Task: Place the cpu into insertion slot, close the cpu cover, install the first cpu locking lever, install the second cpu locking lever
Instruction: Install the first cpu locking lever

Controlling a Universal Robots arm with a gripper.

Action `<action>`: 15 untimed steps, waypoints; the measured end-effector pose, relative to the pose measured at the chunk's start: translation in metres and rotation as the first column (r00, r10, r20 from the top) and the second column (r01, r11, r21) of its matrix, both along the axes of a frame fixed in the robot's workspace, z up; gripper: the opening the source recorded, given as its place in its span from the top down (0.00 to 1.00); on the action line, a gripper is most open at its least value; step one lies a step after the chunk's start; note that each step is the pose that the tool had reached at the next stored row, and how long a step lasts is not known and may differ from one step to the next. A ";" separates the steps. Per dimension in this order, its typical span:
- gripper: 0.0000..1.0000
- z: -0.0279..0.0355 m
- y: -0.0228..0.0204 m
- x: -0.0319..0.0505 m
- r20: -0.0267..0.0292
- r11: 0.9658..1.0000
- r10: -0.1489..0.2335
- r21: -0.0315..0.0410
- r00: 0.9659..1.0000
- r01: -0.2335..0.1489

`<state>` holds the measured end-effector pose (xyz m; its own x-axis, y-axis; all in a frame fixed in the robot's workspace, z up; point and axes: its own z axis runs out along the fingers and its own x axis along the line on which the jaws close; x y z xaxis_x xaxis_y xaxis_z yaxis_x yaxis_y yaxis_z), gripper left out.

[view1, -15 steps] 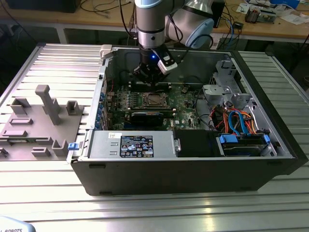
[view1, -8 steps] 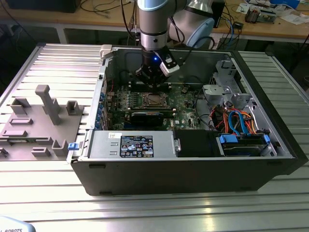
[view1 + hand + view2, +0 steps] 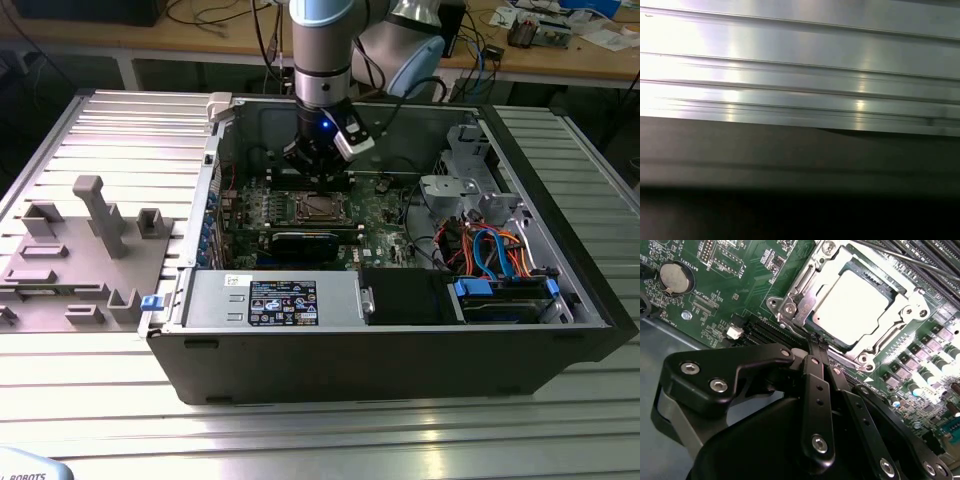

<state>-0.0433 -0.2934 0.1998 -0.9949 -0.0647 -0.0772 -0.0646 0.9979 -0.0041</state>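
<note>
In the second wrist view, the round silver coin battery [image 3: 675, 277] sits upper left, the black gripper [image 3: 817, 342] at lower centre has its jaws pressed together holding nothing, its tip touching the thin silvery windowed cpu cover [image 3: 807, 287] shut over the small silvery-grey square cpu [image 3: 852, 302] seated upper right, seemingly to work the socket's edge.

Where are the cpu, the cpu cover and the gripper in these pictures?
cpu [image 3: 852, 302], second wrist view, middle of its silvery top.
cpu cover [image 3: 799, 300], second wrist view, side bar of the metal frame around the chip.
gripper [image 3: 816, 342], second wrist view, its closed fingertips at the frame's edge.
</note>
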 end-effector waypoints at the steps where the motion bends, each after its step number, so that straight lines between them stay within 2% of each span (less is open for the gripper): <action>1: 0.89 -0.0004 0.0000 0.0001 0.000 1.000 0.000 0.006 1.000 0.000; 2: 0.89 -0.0004 -0.0001 0.0001 0.000 1.000 0.000 0.010 1.000 0.000; 3: 0.89 -0.0005 -0.0002 0.0000 -0.001 1.000 0.000 0.018 1.000 0.000; 5: 0.89 -0.0008 0.0002 0.0001 0.000 1.000 0.000 0.026 1.000 0.000; 8: 0.89 0.0022 -0.0001 0.0004 0.002 1.000 -0.001 0.026 1.000 0.001; 12: 0.89 0.0036 -0.0026 0.0001 0.001 1.000 -0.012 0.021 1.000 0.012; 13: 0.89 0.0036 -0.0036 0.0001 0.001 1.000 -0.020 0.020 1.000 0.020; 14: 0.89 0.0037 -0.0069 0.0001 0.001 0.998 -0.056 0.020 0.998 0.056; 15: 0.89 0.0037 -0.0074 0.0001 0.001 0.998 -0.061 0.020 0.998 0.061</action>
